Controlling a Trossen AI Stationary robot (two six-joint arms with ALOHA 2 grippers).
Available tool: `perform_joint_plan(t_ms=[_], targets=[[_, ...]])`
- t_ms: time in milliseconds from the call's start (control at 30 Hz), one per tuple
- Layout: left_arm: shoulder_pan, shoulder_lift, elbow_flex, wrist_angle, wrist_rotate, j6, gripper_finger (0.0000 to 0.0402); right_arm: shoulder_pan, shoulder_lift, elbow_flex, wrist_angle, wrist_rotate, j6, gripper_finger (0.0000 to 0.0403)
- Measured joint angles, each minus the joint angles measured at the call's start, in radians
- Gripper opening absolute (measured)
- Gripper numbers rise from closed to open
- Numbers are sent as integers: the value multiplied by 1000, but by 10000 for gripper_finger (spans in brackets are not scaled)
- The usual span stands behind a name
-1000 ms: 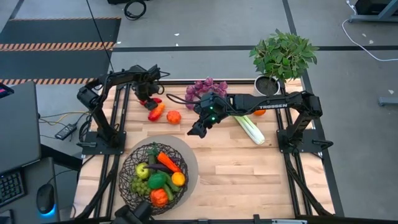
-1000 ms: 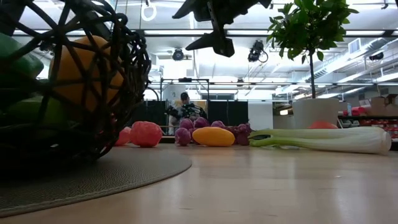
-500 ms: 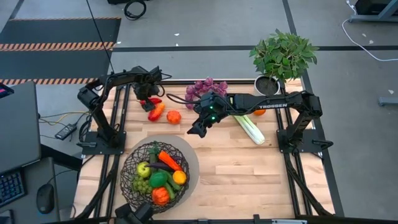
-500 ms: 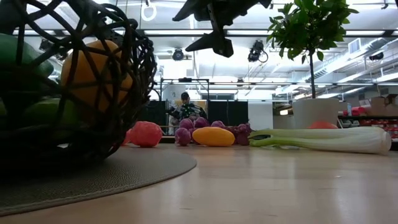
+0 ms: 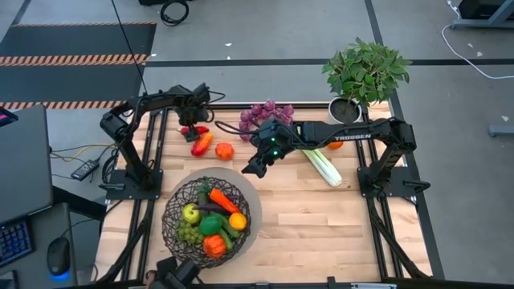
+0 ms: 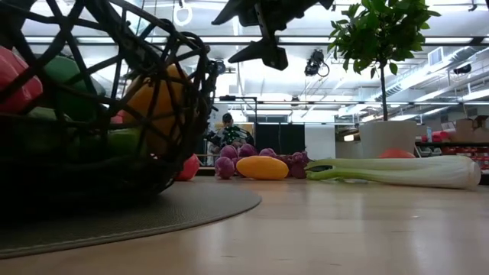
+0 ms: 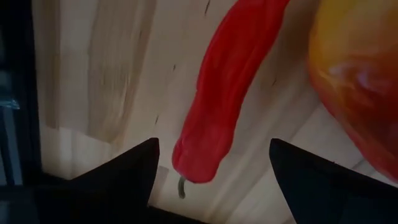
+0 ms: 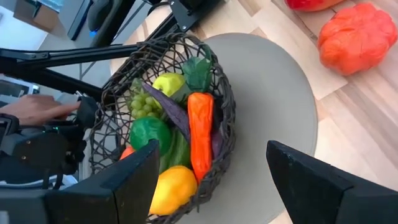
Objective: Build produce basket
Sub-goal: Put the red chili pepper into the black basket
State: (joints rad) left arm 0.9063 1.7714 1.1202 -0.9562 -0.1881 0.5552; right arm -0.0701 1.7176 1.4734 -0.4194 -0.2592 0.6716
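Left gripper (image 5: 193,126) at far-left of table, fingers (image 7: 118,177) spread wide, empty, straddling tip of one red chili pepper (image 7: 227,87); not touching it. Orange-yellow pepper (image 7: 354,74) just beside chili. From above: chili (image 5: 198,130), orange pepper (image 5: 201,144) and one red-orange tomato (image 5: 224,150) grouped near left gripper on bare wood.

Right gripper (image 5: 250,168) hovering above table centre, fingers (image 8: 134,180) apart, holding nothing. Looks down onto basket (image 8: 221,106) and tomato (image 8: 357,37).

Basket (image 5: 206,217) sits on one round grey mat (image 5: 246,201), near front-left of table, well apart from both grippers. A person's hand (image 8: 37,107) rests beside it at table front.

Count inside basket, right wrist view: one carrot (image 8: 200,130), one purple eggplant (image 8: 168,106), one bunch green grapes (image 8: 142,104), one yellow-green apple (image 8: 168,83), one green pepper (image 8: 149,134), one yellow lemon (image 8: 171,188). More items under these, cannot tell which.

Still on table: one bunch purple grapes (image 5: 261,113) at far edge, one celery stalk (image 5: 324,166) under right arm, one orange piece (image 5: 335,145) partly hidden by arm, one yellow item (image 6: 262,167) seen low beside grapes. One potted plant (image 5: 365,74) at far-right corner.
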Motion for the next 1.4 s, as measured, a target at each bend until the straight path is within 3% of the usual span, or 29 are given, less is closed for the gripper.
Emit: perform_joint_plan(t_ms=[267,567,667,933,1000,1200,1400], targets=[[-1,0,-59,76,80,-1,314,10,0,0,-1,7,17,296],[-27,0,-106,47,81,-91,293,9,0,0,-3,17,26,295],[-45,0,-95,12,80,-139,255,8,0,0,-3,31,12,294],[-97,-6,5,-152,82,-233,78,-6,0,0,-2,42,1,293],[-110,-23,52,-190,81,-260,54,-7,0,0,-2,42,-2,293],[-139,-127,192,-228,84,-375,54,-6,0,0,-2,42,-23,293],[-223,-234,259,-285,201,-595,67,-3,0,0,-8,42,-50,293]])
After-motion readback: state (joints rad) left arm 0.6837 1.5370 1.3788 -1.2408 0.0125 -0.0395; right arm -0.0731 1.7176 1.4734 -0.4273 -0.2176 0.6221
